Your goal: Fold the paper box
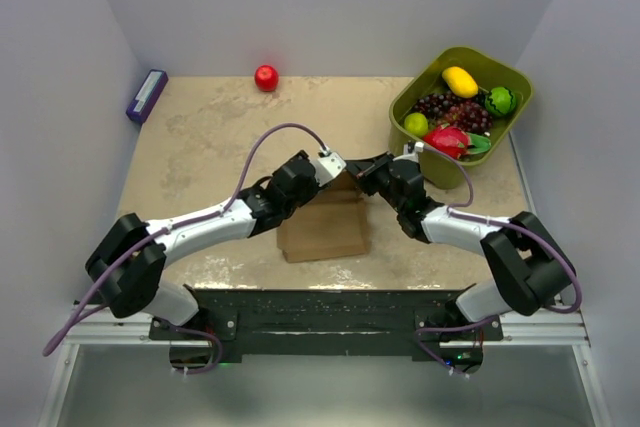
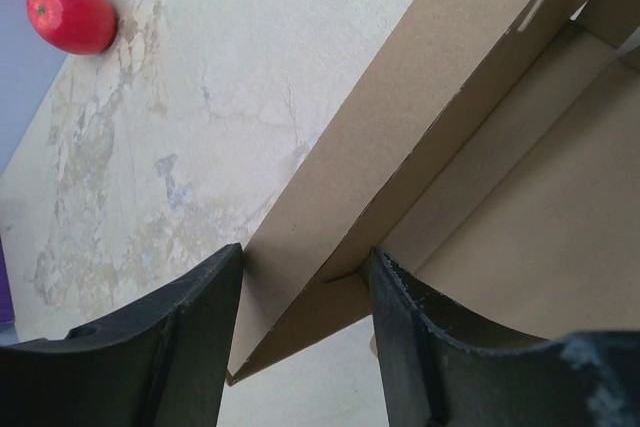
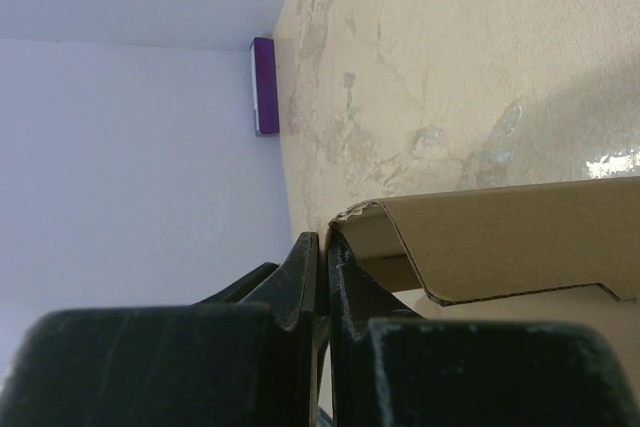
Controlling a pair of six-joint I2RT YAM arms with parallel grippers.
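Brown cardboard: paper box [image 1: 322, 227] sits mid-table [image 1: 200, 137] towards the near edge, between the two arms, with its far wall raised.

Right tool [image 3: 325, 247] is pressed together, pinching the raised flap's top corner. My read is that it holds the wall upright as an anchor.

Left tool [image 2: 305, 277] is spread, jaws straddling the same wall with cardboard between them and a gap on the inner side. It looks positioned to grab and crease, but isn't clamped yet.

Red fruit [image 2: 70, 14] and purple block [image 3: 263, 85] sit at the far edge. Green bin [image 1: 510, 74] of fruit is far right, close beside the fold.

No readable print, logos or labels on the box or anything else. The purple block is too small to tell.
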